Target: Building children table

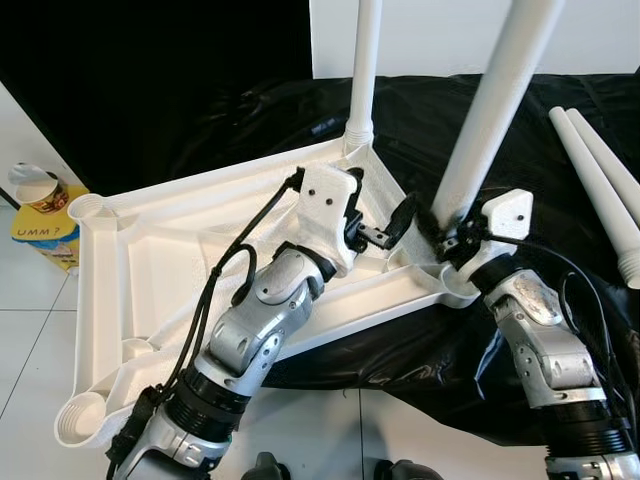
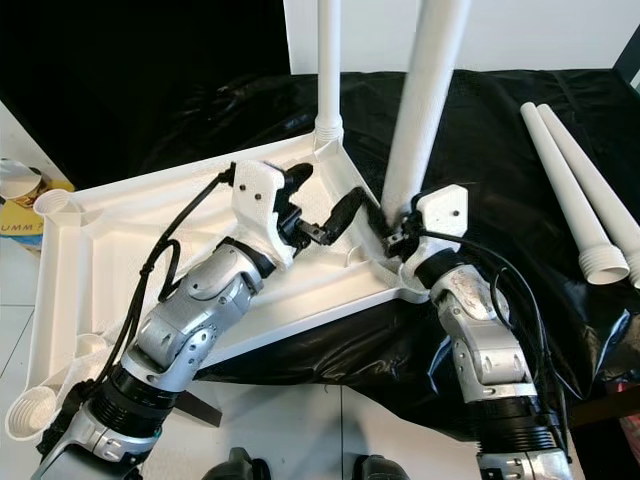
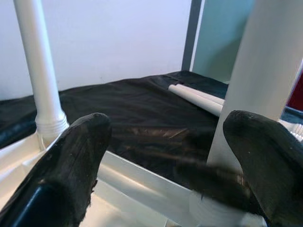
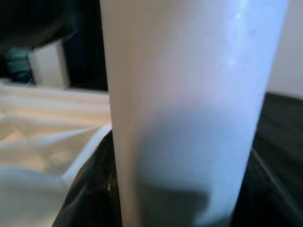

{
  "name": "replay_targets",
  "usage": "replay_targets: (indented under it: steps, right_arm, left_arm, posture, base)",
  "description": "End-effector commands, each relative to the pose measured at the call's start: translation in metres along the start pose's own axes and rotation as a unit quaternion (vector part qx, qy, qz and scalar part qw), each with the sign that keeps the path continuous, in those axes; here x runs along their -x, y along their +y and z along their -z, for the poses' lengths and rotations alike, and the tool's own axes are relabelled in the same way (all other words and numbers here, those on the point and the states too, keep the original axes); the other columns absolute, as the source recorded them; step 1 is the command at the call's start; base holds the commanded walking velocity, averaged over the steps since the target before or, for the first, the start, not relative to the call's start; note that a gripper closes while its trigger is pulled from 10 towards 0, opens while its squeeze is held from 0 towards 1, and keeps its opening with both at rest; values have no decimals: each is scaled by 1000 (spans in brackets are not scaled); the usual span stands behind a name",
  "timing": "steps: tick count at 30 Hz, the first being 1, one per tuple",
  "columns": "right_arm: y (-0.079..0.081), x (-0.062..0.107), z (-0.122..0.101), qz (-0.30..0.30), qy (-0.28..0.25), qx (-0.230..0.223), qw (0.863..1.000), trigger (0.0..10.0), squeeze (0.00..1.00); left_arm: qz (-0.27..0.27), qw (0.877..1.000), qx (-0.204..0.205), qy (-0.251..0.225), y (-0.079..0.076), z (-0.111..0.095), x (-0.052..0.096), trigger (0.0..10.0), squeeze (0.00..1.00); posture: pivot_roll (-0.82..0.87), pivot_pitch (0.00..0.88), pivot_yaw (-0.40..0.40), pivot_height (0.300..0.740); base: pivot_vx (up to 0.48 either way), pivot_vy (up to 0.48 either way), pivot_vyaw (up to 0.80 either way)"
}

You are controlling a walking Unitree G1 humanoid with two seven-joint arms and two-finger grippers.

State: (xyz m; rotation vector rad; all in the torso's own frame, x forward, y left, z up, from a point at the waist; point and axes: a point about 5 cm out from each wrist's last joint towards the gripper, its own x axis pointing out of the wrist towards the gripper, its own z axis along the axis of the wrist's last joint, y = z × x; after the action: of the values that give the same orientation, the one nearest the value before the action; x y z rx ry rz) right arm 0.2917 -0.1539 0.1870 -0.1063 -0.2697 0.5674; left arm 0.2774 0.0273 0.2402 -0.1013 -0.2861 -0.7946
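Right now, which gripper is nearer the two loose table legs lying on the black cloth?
Right. The right gripper is at the near leg, beside the loose legs; the left gripper is farther, over the tabletop.

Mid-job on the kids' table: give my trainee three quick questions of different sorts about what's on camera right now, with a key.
1. True or false: two legs already stand upright in the tabletop.
2. How many loose legs lie on the black cloth? A) none B) two C) four
3. Fill in: the right gripper is at the base of the near ____.

Key: 1 false: only the far leg. 2 B: loose legs. 3 leg. The left gripper is open beside it.
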Motion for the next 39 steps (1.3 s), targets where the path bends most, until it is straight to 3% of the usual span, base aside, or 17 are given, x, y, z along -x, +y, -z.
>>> replay_targets:
  steps: [1, 9, 17, 24, 31, 33, 39]
  right_arm:
    - [7, -2, -4, -50, 4, -3, 999, 10000, 0]
    - [2, -2, -1, -111, 43, -12, 993, 10000, 0]
    - [-10, -4, 2, -109, 58, -18, 992, 10000, 0]
    - [-21, -6, 3, -105, 65, -31, 992, 10000, 0]
    - [-15, -7, 6, -148, 84, -20, 985, 10000, 0]
    - [-5, -9, 7, -194, 90, -20, 977, 10000, 0]
    - [0, -10, 7, -218, 91, -21, 971, 10000, 0]
  left_arm:
    - [276, 961, -3, -15, -31, -11, 6, 10000, 0]
    - [338, 941, 0, -21, -32, -28, 14, 10000, 0]
    - [374, 927, -6, 14, -35, -21, 24, 10000, 0]
    - [378, 924, -27, 52, -28, -14, 29, 10000, 0]
    - [389, 920, -20, 51, -31, -19, 28, 10000, 0]
    - [397, 917, -14, 38, -34, -25, 23, 10000, 0]
    - [401, 915, -9, 32, -33, -28, 19, 10000, 0]
  posture:
    - [16, 93, 15, 740]
    - [27, 88, 7, 740]
    - [26, 88, 1, 740]
    - [27, 86, 1, 740]
    - [27, 86, 0, 740]
    - [28, 85, 0, 740]
    - [30, 82, 0, 740]
  base:
    - [0, 0, 0]
    - [0, 0, 0]
    - [0, 0, 0]
    - [0, 0, 0]
    - [0, 0, 0]
    - [0, 0, 0]
    - [0, 0, 0]
